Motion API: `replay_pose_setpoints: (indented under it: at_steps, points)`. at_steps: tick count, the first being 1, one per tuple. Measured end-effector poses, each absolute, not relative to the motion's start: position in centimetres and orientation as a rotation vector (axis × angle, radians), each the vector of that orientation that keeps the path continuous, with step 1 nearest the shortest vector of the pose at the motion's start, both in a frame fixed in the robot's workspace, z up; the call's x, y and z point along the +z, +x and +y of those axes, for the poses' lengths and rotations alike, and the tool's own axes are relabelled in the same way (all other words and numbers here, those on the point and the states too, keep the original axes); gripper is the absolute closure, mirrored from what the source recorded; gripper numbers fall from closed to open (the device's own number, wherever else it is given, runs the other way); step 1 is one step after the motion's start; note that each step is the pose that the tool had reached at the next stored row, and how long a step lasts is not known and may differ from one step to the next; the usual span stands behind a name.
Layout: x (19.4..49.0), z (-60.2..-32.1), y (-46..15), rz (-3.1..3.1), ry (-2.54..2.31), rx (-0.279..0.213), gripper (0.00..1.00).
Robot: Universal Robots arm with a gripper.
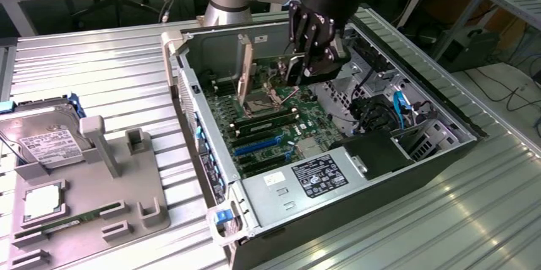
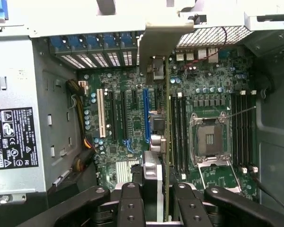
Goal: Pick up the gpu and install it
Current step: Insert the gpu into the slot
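Note:
An open computer case (image 1: 211, 162) lies on its side with the motherboard (image 1: 283, 108) facing up. My gripper (image 1: 303, 73) reaches down into it and is shut on the gpu (image 2: 164, 137). In the wrist view the gpu is a thin card seen edge-on between my black fingers (image 2: 130, 208). It runs from the gripper (image 2: 158, 208) to the case's rear wall, where its silvery bracket (image 2: 157, 40) sits by the slot openings. The card stands on edge just beside the blue expansion slot (image 2: 146, 113). In the exterior view its bracket end (image 1: 246, 73) stands upright left of the gripper. Whether it is seated I cannot tell.
The power supply (image 1: 313, 175) fills the case's near end, and cables and a drive cage (image 1: 397, 118) line the exterior view's right. The CPU socket (image 2: 209, 139) and memory slots (image 2: 180, 132) lie beside the card. A grey fixture (image 1: 110, 175) holds a hard drive (image 1: 42, 140) and a green memory stick (image 1: 63, 225).

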State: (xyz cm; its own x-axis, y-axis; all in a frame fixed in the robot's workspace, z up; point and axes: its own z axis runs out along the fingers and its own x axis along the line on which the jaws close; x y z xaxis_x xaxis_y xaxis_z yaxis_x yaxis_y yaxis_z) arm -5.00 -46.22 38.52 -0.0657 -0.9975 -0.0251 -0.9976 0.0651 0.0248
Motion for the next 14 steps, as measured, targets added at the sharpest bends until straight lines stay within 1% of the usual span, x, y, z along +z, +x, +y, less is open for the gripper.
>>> replay_pose_setpoints:
  at_steps: [13,14]
  points:
    - [36.9,-45.6,-5.0,2.236,-2.214,0.061,0.72]
    - [35.7,-45.4,-5.4,2.217,-2.231,0.062,0.72]
